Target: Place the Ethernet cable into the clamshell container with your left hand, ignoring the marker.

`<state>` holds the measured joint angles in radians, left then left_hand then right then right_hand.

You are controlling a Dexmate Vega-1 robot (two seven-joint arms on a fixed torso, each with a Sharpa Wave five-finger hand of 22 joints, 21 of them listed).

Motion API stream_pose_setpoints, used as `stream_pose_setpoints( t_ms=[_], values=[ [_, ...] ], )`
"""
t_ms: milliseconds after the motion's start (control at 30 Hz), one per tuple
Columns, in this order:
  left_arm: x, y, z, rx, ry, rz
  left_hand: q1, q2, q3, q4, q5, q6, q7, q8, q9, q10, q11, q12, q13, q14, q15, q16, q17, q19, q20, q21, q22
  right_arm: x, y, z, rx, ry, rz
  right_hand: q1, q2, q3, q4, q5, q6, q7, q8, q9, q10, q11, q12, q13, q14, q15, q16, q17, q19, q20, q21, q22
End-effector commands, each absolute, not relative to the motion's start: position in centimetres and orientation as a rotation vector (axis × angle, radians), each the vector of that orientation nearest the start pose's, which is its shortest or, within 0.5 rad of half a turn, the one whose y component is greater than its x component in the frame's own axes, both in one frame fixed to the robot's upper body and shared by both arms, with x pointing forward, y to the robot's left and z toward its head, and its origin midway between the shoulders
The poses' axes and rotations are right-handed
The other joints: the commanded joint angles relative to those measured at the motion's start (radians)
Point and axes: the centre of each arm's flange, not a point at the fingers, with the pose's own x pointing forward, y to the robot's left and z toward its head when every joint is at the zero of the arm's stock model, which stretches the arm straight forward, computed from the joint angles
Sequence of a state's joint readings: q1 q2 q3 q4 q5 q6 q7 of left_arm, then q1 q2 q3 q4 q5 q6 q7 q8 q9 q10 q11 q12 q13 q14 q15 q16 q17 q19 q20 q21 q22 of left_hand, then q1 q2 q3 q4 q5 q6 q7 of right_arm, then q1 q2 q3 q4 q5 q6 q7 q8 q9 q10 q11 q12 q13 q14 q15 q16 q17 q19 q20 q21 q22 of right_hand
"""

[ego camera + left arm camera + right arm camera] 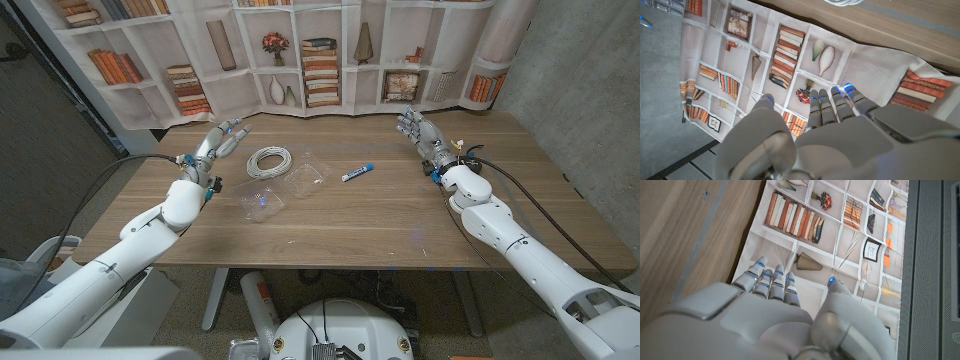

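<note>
- Near the middle of the wooden table [330, 235], a little toward its far edge, the Ethernet cable [268, 161] lies as a tidy white coil, free of both hands
- Just beside the coil, toward the table's centre and its near edge, the clamshell container [283, 190] sits opened out, its two clear halves side by side; it looks empty, though the plastic is hard to read
- Well apart from the coil, on the other side of the container toward the right edge, the marker [357, 172] lies on the wood and has no part in the job
- At the far left of the table, the left hand [215, 146] hovers near the coil, fingers extended and loosely apart, holding nothing; the left wrist view shows its fingers [826, 108] pointing at the bookshelf backdrop [790, 55] with a sliver of the coil at the table's edge
- Close to the far right corner, the right hand [424, 133] is raised, fingers apart and empty, well clear of everything
- Judging by this, the task is at its very start: the reach has not closed on the cable
- Next, the left hand needs to come down over the coil's rim and pinch several loops together so it lifts as one bundle, then carry it the short way to the nearer open half
</note>
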<state>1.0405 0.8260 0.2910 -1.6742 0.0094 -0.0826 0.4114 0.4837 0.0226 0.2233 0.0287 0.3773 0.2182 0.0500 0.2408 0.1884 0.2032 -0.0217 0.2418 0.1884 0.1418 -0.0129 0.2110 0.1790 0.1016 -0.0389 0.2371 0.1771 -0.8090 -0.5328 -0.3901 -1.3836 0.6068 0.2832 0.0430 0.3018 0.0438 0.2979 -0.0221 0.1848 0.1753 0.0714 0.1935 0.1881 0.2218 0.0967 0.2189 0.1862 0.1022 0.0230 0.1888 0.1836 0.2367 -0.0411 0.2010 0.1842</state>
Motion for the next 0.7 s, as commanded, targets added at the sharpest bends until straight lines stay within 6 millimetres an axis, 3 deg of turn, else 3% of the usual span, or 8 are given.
stream_pose_setpoints(
  t_ms=[33,400,700],
  values=[
    [57.1,35.2,0.4,0.816,-0.698,0.286,0.011,0.001,0.006,-0.005,0.007,0.005,-0.003,0.003,0.002,0.013,-0.005,0.001,0.005,0.009,-0.002,-0.002,0.003,0.007,0.0,-0.004,0.001,63.7,-27.5,1.6,-0.024,-0.69,0.26,0.007,0.006,0.002,-0.01,0.003,0.017,-0.004,0.012,0.003,0.012,0.001,0.009,0.003,0.011,0.0,0.006,0.003,0.012,-0.014,0.008,0.001],
    [56.3,35.1,1.3,0.924,-0.677,0.33,0.022,-0.002,0.007,-0.013,0.009,0.007,-0.009,0.0,0.002,0.016,-0.009,-0.002,0.005,0.014,-0.006,-0.004,0.003,0.009,0.001,-0.006,0.001,63.6,-27.9,1.5,-0.027,-0.69,0.258,0.006,0.007,0.001,-0.011,0.003,0.02,-0.003,0.012,0.003,0.017,-0.002,0.01,0.003,0.017,0.001,0.006,0.003,0.017,-0.014,0.009,0.001],
    [56.5,34.9,2.0,1.025,-0.646,0.335,0.06,-0.011,0.015,-0.04,0.013,-0.002,-0.017,-0.008,0.003,0.016,-0.018,-0.008,0.006,0.015,-0.015,-0.01,0.002,0.005,0.015,-0.015,0.001,63.0,-28.6,1.5,-0.022,-0.699,0.242,0.003,0.007,0.0,-0.011,0.003,0.021,-0.004,0.011,0.003,0.02,0.0,0.011,0.003,0.018,0.0,0.006,0.003,0.018,-0.013,0.009,0.001]
  ],
)
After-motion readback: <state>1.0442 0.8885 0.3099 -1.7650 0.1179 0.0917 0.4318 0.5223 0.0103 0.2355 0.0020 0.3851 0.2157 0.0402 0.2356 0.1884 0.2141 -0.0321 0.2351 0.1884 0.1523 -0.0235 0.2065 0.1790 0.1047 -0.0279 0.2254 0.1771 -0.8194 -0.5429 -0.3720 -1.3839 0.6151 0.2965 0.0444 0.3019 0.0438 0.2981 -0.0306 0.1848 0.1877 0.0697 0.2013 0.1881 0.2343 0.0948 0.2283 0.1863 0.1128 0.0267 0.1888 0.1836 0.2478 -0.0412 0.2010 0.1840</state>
